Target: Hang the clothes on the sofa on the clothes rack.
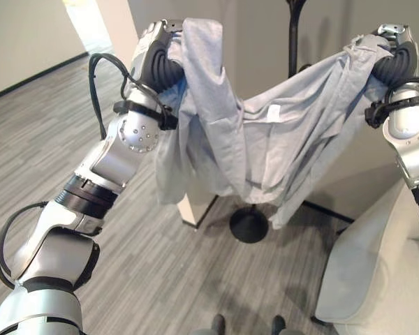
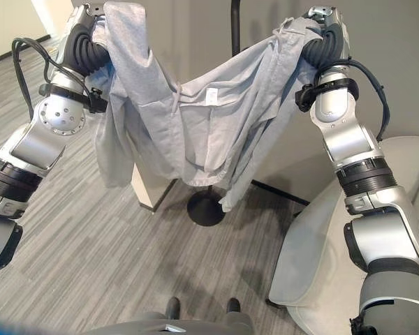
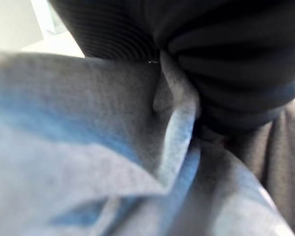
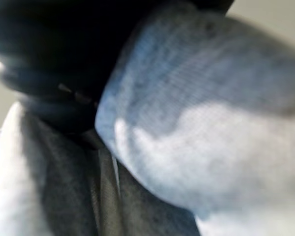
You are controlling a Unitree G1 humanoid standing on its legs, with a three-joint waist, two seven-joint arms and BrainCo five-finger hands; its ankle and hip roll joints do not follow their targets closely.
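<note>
A light grey garment hangs stretched in the air between my two raised hands, sagging in the middle. My left hand carries one end, with the cloth draped over it and bunched against its dark cover. My right hand carries the other end, and cloth lies over it too. The black clothes rack pole stands just behind the garment, its round base on the floor below. The garment hides most of the pole.
A pale sofa stands at the lower right, under my right arm. A white wall corner meets the floor behind the hanging cloth on the left. Grey plank floor stretches to the left and front.
</note>
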